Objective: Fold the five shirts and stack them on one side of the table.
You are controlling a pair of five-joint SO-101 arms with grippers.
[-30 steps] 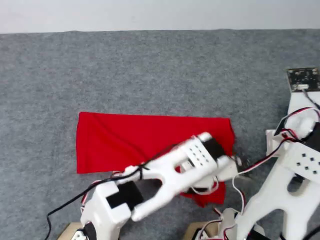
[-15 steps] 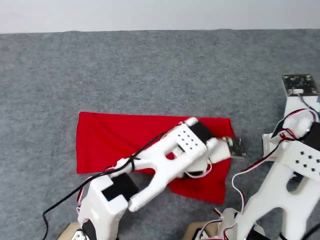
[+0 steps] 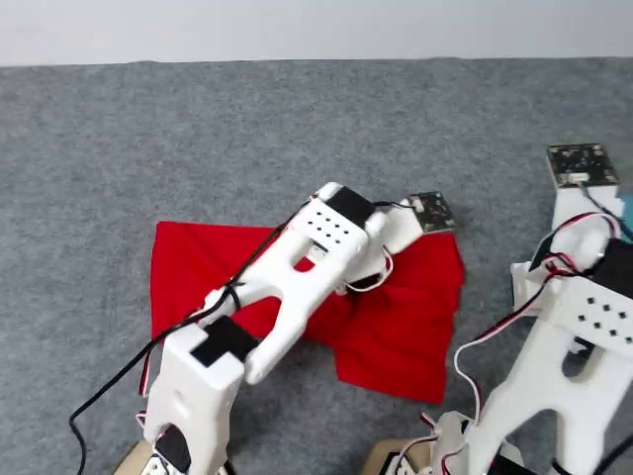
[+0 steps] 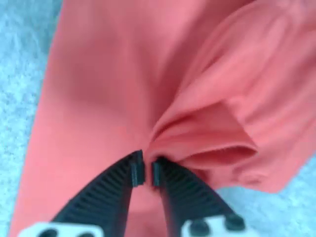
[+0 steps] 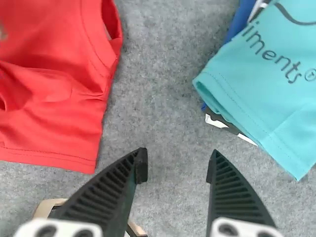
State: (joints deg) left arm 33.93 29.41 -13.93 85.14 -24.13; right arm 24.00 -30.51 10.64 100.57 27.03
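A red shirt [image 3: 198,282] lies on the grey table, its right part rumpled. My left arm [image 3: 316,247] stretches over its middle. In the left wrist view my left gripper [image 4: 145,170] is shut on a raised fold of the red shirt [image 4: 197,133]. My right arm [image 3: 579,327] stands at the table's right side. Its gripper [image 5: 177,168] hangs open above bare grey felt, with the red shirt's sleeve and hem [image 5: 49,89] to one side and a teal shirt [image 5: 261,69] to the other.
The teal shirt lies on top of a blue shirt [image 5: 236,25] and a white one with dark print [image 5: 222,123], at the table's right side. Grey felt [image 3: 297,129] stretches beyond the red shirt.
My left arm has swung away from the near edge toward the far side, dragging the pinched fold of the red shirt with it. The right arm has shifted slightly.
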